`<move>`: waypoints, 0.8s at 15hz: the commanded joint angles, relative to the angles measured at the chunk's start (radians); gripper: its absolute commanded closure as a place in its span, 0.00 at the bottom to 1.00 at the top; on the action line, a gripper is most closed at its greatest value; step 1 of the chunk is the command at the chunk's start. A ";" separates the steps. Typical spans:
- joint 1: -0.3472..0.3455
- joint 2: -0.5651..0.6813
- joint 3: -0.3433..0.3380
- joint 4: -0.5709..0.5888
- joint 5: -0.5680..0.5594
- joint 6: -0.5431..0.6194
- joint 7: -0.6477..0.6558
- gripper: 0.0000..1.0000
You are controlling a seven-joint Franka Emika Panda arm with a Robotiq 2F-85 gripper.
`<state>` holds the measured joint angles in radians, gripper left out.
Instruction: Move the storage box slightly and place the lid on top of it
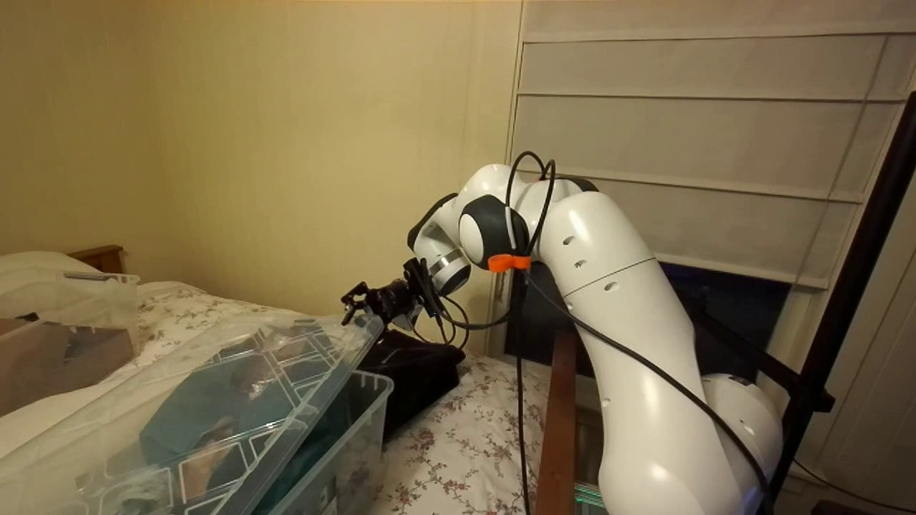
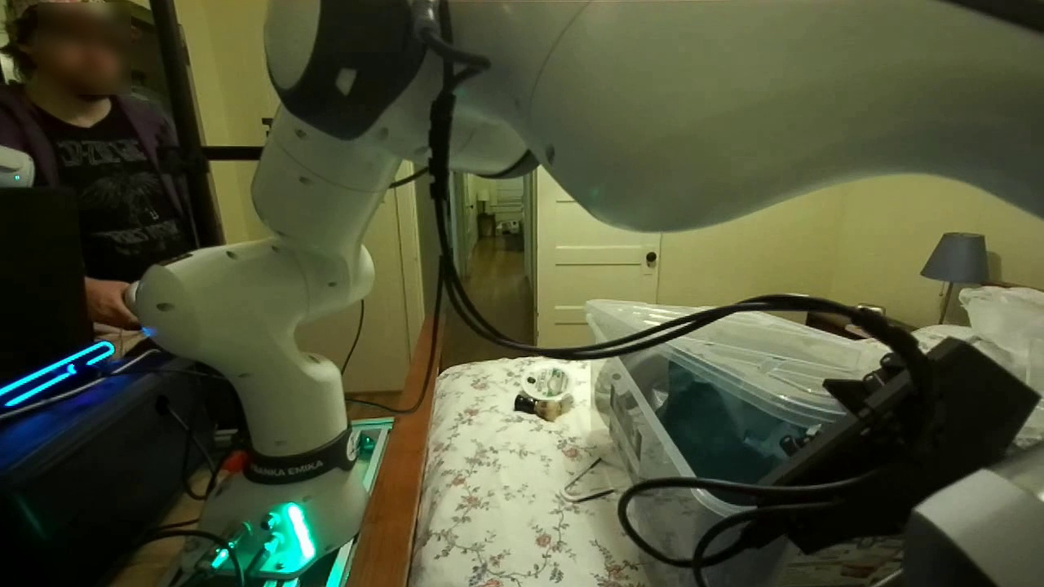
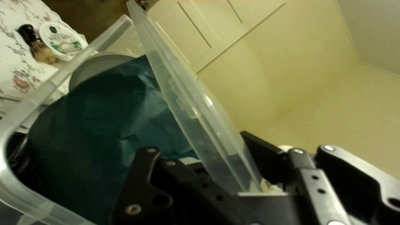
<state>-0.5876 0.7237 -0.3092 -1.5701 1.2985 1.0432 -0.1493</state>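
The lid [image 1: 225, 404] slants over the storage box [image 1: 358, 447], not yet seated, the box standing on the bed [image 1: 454, 436]; the pincer [image 3: 229, 165] looks clamped on the lid's edge, so gripping seems done, while levelling, lowering and release remain; the box's slight move I cannot judge

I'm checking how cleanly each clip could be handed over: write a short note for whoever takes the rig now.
Hand: straddles an edge of the lid; grip unclear.
Things: the lid slants over the storage box, part of the opening uncovered; the box sits on the bed.
Done: lid over the box, not yet seated. Any box shift can't be judged here.
Left: seat the lid flat on the rim; perhaps nudge the box first.
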 commanded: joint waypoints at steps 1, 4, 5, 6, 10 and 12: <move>0.013 -0.016 -0.017 -0.033 -0.107 -0.026 -0.001 1.00; 0.027 -0.050 -0.029 -0.089 -0.131 0.005 -0.022 1.00; 0.033 -0.060 -0.033 -0.108 -0.141 0.008 -0.023 1.00; 0.044 -0.075 -0.040 -0.128 -0.158 0.026 -0.033 1.00; 0.107 -0.183 -0.092 -0.227 -0.249 0.177 -0.078 0.62; 0.132 -0.247 -0.107 -0.271 -0.296 0.266 -0.100 0.47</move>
<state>-0.5054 0.6049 -0.3826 -1.7201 1.0937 1.1808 -0.2066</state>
